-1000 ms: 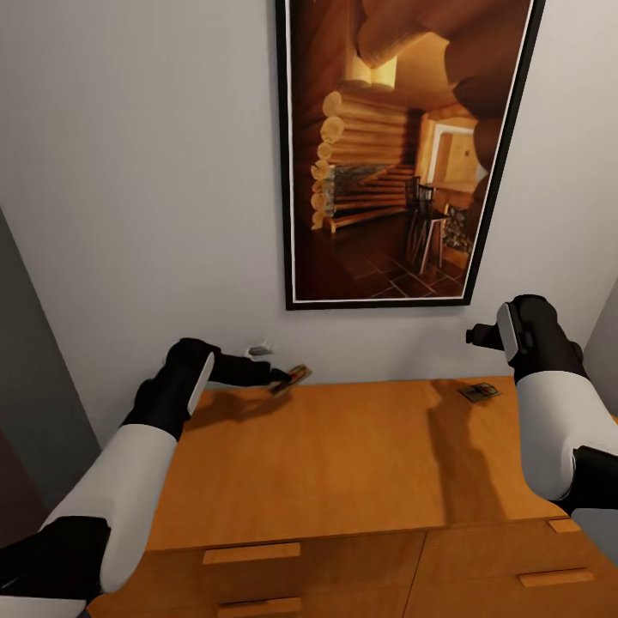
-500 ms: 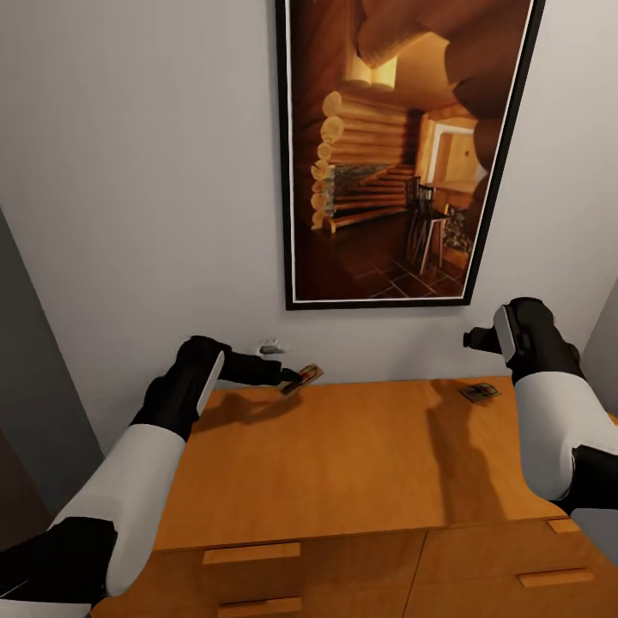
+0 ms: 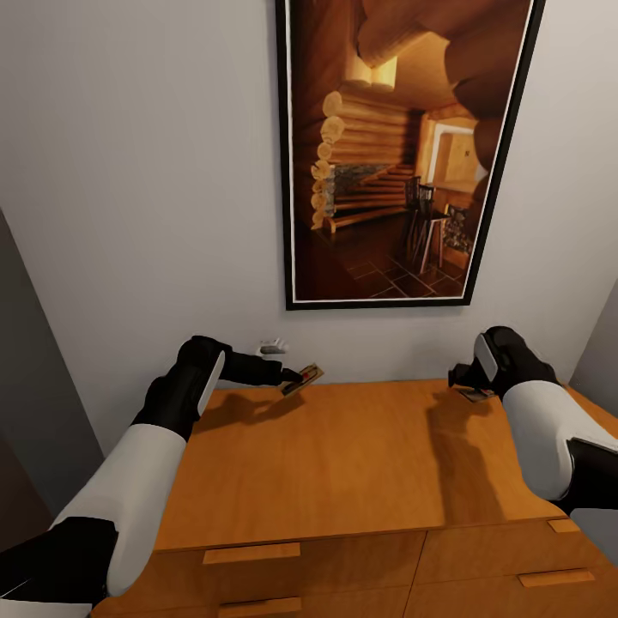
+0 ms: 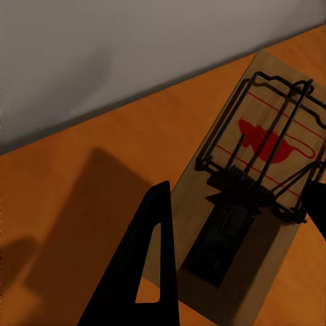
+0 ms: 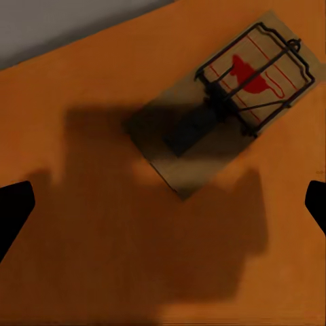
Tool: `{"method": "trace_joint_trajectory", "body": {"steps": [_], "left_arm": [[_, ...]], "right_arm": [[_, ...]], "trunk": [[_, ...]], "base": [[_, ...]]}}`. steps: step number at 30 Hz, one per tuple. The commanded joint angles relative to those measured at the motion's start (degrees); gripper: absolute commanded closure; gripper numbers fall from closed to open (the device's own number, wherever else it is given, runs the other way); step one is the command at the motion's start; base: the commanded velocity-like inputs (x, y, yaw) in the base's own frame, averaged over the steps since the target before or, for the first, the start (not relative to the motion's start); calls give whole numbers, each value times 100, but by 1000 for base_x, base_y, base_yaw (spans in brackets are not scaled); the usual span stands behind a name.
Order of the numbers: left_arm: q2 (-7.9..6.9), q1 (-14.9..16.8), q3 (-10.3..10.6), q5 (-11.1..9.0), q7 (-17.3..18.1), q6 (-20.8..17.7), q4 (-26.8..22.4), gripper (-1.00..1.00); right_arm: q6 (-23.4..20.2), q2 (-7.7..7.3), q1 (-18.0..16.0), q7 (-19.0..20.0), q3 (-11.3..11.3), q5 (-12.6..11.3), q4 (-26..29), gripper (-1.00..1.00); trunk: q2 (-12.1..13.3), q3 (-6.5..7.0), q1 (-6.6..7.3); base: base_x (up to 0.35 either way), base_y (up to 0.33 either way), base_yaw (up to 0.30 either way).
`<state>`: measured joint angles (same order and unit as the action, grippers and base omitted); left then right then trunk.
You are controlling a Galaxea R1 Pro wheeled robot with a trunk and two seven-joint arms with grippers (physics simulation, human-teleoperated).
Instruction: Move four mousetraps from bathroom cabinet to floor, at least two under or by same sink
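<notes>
My left gripper (image 3: pixel 294 376) is shut on a mousetrap (image 3: pixel 305 378), holding it tilted just above the back left of the orange-brown cabinet (image 3: pixel 343 463). In the left wrist view that mousetrap (image 4: pixel 251 197) sits between my black fingers (image 4: pixel 153 265), its wire bar and red spot showing. My right gripper (image 3: pixel 461 378) hovers over a second mousetrap (image 3: pixel 475 396) lying flat near the cabinet's back right. In the right wrist view this mousetrap (image 5: pixel 224 102) rests on the cabinet top (image 5: pixel 102 272), and my right gripper (image 5: pixel 163 207) is open wide, the trap ahead of its fingertips.
A large framed picture (image 3: pixel 395 154) hangs on the white wall directly behind the cabinet. A small white piece that moves with the arm sits just above my left wrist. Drawer fronts with bar handles (image 3: pixel 251 553) face me below. A grey wall closes off the left side.
My left gripper has risen and shifted right a little with the mousetrap in it. The right arm has moved left and down, over the second mousetrap.
</notes>
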<state>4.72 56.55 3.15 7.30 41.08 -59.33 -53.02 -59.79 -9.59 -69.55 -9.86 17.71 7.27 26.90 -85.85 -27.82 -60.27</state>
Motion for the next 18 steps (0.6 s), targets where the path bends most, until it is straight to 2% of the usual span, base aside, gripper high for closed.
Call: {"method": "trace_joint_trajectory", "body": {"steps": [1, 18], "left_arm": [[2, 5, -4, 60, 49, -14, -2, 100], [2, 5, 4, 61, 41, 0, -5, 100]], "right_arm": [[-21, 6, -6, 22, 36, 57, -9, -100], [-21, -4, -6, 10, 48, 47, -62, -100]], "trunk": [[-4, -7, 0], [-4, -7, 0]], "base": [[0, 0, 0], [0, 0, 0]]}}
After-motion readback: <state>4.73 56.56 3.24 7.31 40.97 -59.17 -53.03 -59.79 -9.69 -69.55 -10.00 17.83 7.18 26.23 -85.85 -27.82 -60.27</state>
